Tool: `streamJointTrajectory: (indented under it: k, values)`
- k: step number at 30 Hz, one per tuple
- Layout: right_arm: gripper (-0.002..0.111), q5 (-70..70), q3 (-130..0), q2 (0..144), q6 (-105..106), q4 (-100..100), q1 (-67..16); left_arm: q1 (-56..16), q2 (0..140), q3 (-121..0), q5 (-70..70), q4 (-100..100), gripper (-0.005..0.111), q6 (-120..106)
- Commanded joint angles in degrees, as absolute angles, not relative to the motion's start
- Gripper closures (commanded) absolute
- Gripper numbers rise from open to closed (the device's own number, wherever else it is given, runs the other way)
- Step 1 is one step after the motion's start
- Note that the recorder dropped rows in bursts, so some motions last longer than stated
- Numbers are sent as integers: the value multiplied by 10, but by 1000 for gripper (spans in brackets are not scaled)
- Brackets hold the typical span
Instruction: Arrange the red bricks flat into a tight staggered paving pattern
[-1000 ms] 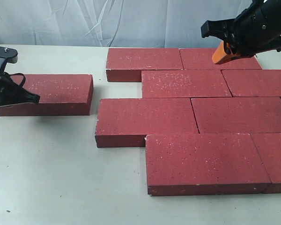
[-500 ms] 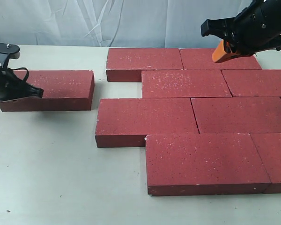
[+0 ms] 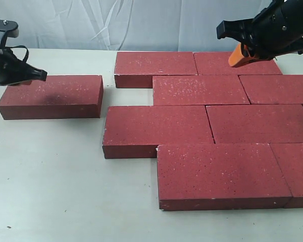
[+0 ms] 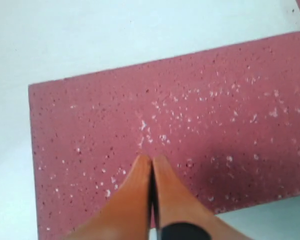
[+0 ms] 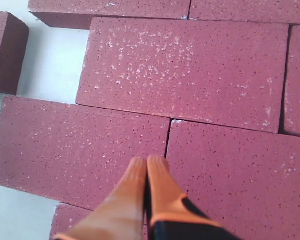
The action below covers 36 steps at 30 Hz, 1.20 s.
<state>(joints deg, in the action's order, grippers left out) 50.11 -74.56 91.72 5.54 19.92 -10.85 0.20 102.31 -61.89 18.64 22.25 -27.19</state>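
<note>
One red brick (image 3: 50,96) lies flat by itself at the left, a narrow gap away from the rest. Several red bricks (image 3: 199,89) lie flat in staggered rows at the right, edges touching. My left gripper (image 3: 34,75) hovers over the lone brick's far left corner. In the left wrist view its orange fingers (image 4: 151,160) are shut, empty, above that brick's speckled top (image 4: 215,105). My right gripper (image 3: 236,59) hangs shut and empty over the back of the paved group, and its fingers (image 5: 147,161) are above a joint between bricks (image 5: 185,65).
The white table (image 3: 55,181) shows bare at the front left. A strip of table (image 3: 108,93) separates the lone brick from the group. A pale cloth backdrop (image 3: 116,22) hangs behind. The group runs off the right edge of the exterior view.
My left gripper has lifted from the lone brick's left front side and moved back over its far left corner. That brick has slid slightly right. The right arm is still.
</note>
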Motion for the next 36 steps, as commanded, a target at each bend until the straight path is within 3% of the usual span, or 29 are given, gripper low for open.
streamJointTrajectory:
  k: [1,10,29,36]
  values:
    - [109,498,-744,918,57,200,-104,4,1038,-638,176,233,107,-270]
    - [109,495,-744,918,59,200,-104,-3,1103,-651,176,269,107,-275]
    - [109,495,-744,918,59,200,-104,-89,1119,-655,165,278,107,-288]
    - [109,495,-744,918,59,200,-104,-43,1079,-688,225,235,107,-291]
